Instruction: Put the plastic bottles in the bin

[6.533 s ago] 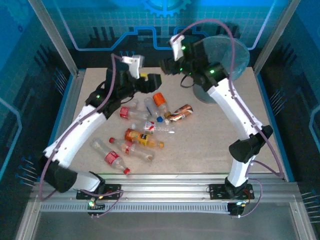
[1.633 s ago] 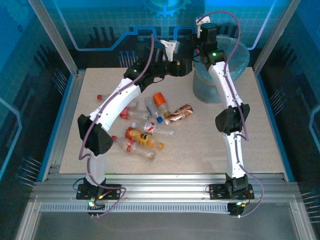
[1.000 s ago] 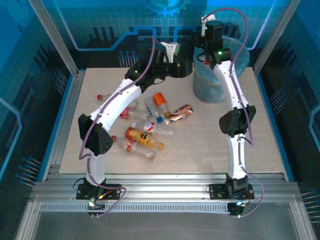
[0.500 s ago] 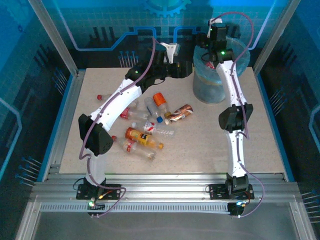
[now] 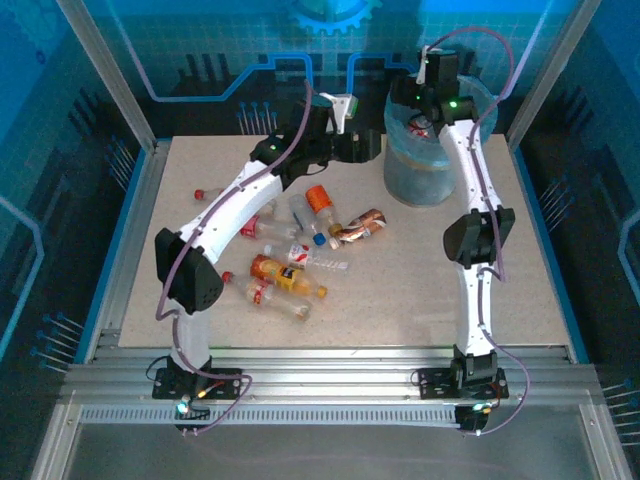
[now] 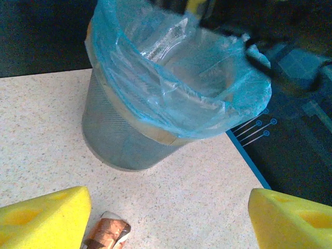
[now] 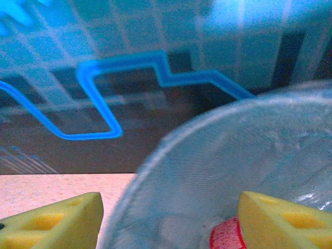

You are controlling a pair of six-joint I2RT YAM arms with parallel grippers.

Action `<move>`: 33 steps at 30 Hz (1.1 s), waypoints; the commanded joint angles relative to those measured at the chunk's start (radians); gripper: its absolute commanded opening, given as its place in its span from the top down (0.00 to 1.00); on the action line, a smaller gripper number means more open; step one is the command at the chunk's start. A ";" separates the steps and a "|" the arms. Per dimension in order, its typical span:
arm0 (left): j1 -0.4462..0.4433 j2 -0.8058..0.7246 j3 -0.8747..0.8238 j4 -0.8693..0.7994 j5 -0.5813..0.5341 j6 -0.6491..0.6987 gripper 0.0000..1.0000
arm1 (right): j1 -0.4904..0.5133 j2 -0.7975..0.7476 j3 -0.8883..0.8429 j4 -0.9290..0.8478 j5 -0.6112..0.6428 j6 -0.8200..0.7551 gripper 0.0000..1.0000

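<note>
The bin (image 5: 425,175), grey mesh lined with a pale blue bag, stands at the back right of the table. My right gripper (image 5: 418,108) hangs over its mouth, open; in the right wrist view its yellow fingers (image 7: 57,220) stand wide apart above the bin's inside wall (image 7: 207,171), and a red-labelled bottle (image 7: 225,236) lies below them, not gripped. My left gripper (image 5: 372,148) hovers left of the bin (image 6: 119,140), open and empty (image 6: 168,199). Several plastic bottles (image 5: 290,245) lie scattered mid-table, among them a crushed brown can (image 5: 360,225) (image 6: 106,233).
A small bottle (image 5: 205,195) lies apart near the left edge. The table's blue right border (image 6: 249,161) runs close behind the bin. Bare table surface stretches across the front and right side (image 5: 400,290).
My right gripper has shifted right and back over the bin's mouth. The left arm has moved right, closer to the bin.
</note>
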 commanded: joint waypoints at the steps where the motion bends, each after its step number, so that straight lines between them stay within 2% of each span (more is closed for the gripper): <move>1: -0.004 -0.142 -0.067 -0.002 -0.046 -0.013 0.20 | 0.050 -0.129 0.032 -0.032 -0.023 -0.006 0.30; 7: -0.003 -0.354 -0.307 0.003 -0.127 -0.005 0.19 | 0.179 -0.253 -0.048 -0.095 -0.041 -0.094 0.30; 14: -0.001 -0.642 -0.650 -0.069 -0.214 -0.044 0.18 | 0.423 -0.391 -0.338 -0.101 -0.078 -0.233 0.28; 18: 0.001 -0.803 -0.809 -0.160 -0.281 -0.065 0.16 | 0.526 -0.422 -0.514 -0.091 -0.137 -0.269 0.27; 22: 0.010 -0.981 -0.961 -0.264 -0.382 -0.123 0.15 | 0.621 -0.439 -0.695 -0.035 -0.162 -0.232 0.27; 26: 0.018 -1.187 -1.102 -0.358 -0.543 -0.209 0.15 | 0.708 -0.410 -0.798 -0.004 -0.146 -0.151 0.29; 29: 0.022 -1.327 -1.182 -0.412 -0.644 -0.257 0.16 | 0.767 -0.351 -0.800 -0.030 -0.142 -0.080 0.29; 33: 0.023 -1.427 -1.214 -0.504 -0.760 -0.292 0.16 | 0.853 -0.248 -0.735 -0.098 -0.141 -0.044 0.29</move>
